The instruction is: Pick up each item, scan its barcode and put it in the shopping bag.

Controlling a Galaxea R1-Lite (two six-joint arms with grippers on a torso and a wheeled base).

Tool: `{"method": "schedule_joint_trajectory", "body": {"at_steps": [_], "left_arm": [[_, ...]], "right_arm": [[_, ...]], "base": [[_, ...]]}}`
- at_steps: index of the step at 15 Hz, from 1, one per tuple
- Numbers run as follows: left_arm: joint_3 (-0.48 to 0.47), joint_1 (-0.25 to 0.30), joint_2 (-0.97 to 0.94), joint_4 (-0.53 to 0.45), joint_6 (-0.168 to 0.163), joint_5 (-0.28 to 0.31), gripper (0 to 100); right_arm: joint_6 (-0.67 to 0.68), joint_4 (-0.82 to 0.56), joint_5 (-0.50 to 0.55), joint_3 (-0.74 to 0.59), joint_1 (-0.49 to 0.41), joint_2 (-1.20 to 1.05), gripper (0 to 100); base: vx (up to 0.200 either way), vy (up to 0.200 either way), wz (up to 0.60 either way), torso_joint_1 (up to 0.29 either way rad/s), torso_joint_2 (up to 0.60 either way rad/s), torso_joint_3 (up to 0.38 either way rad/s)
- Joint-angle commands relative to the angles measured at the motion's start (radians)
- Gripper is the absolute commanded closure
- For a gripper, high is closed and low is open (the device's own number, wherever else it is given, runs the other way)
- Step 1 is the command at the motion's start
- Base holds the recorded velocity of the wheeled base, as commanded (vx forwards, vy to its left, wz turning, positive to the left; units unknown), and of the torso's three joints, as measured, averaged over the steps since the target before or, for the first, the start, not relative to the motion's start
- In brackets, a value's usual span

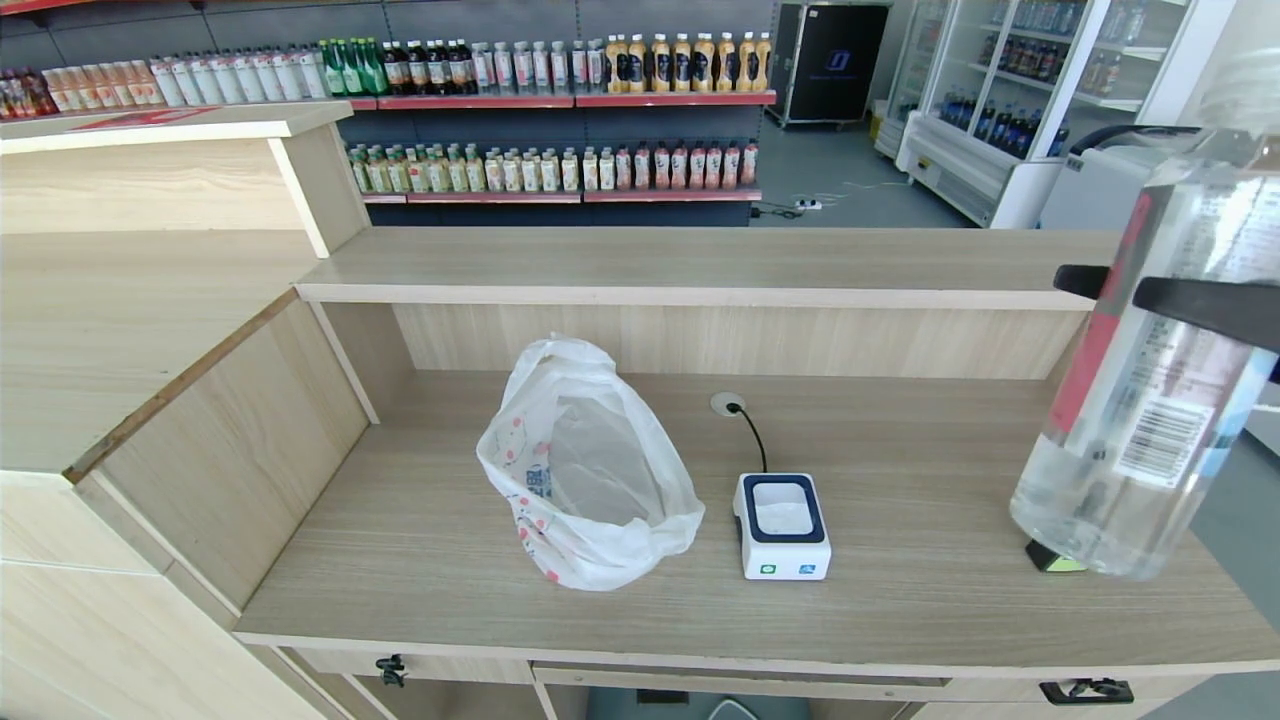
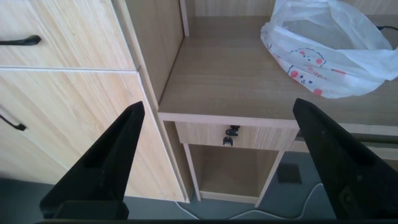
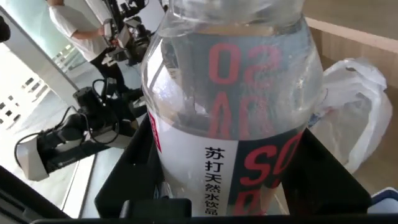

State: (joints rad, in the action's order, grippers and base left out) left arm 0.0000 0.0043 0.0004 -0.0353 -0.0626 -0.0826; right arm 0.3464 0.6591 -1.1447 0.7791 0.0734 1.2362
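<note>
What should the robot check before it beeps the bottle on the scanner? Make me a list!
1. Bottle gripped by right pincer: ok.
2. Barcode showing on bottle: ok.
3. Barcode over scanner: not ok, bottle is held off to its right.
4. Scanner window uncovered: ok.
5. Shopping bag mouth open: ok.
6. Left pincer clear of counter: ok, open, low in front of it.

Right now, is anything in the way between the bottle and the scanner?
No, nothing visible. Only bare counter lies between the held bottle and the scanner; the shopping bag sits beyond the scanner, farther to the robot's left.
</note>
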Motion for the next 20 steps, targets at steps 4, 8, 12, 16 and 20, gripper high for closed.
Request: {"method": "schedule_joint_trajectory", "body": {"at_steps": [4, 8, 12, 16, 20], "left_arm": [[0.000, 0.000, 0.000, 0.000, 0.001, 0.000, 0], [0.000, 0.000, 0.000, 0.000, 0.000, 0.000, 0], [0.000, 0.000, 0.000, 0.000, 0.001, 0.000, 0], [0.000, 0.000, 0.000, 0.000, 0.000, 0.000, 0], [0.000, 0.000, 0.000, 0.000, 0.000, 0.000, 0]], "right_arm": [[-0.236, -0.059, 0.158, -0.009, -0.262, 0.052, 100], [-0.541, -0.303, 0.657, -0.006, -0.167, 0.049, 100], [-0.561, -0.288, 0.658, -0.029, -0.165, 0.032, 100], [-0.670, -0.285, 0.666, -0.037, -0.173, 0.032, 100], [-0.776, -0.285, 0.663, -0.035, -0.195, 0.048, 100]], "base": [[0.000, 0.000, 0.00, 0.000, 0.00, 0.000], [0.000, 0.000, 0.00, 0.000, 0.00, 0.000], [0.000, 0.000, 0.00, 0.000, 0.00, 0.000], [0.000, 0.000, 0.00, 0.000, 0.00, 0.000], [0.000, 0.000, 0.00, 0.000, 0.00, 0.000]]}}
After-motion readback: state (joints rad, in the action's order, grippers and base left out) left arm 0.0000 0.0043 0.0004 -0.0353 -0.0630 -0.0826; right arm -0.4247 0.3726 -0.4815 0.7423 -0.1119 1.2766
